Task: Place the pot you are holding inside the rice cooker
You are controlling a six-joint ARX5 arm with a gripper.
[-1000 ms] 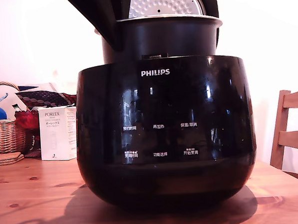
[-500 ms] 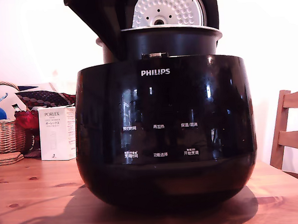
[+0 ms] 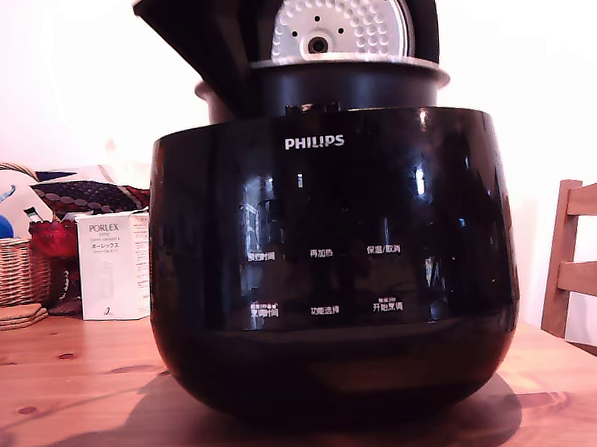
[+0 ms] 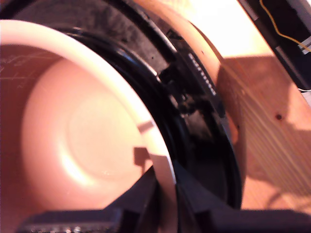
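The round black glossy metal pot with its flared rim sits partly sunk in the mouth of the large glossy black rice cooker with the white PHILIPS logo, its upper wall and rim showing above the cooker's top edge, in front of the raised lid's dimpled silver-white plate. The step in hand looks like the final lowering; next the pot must go straight down, kept level and centred, until its rim seats, before letting go. The wrist view shows what the exterior view hides: the gripper has its two dark fingers clamped on the pot's rim, one inside and one outside. Only the exterior view shows how much pot remains above the cooker, standing on the wooden table.
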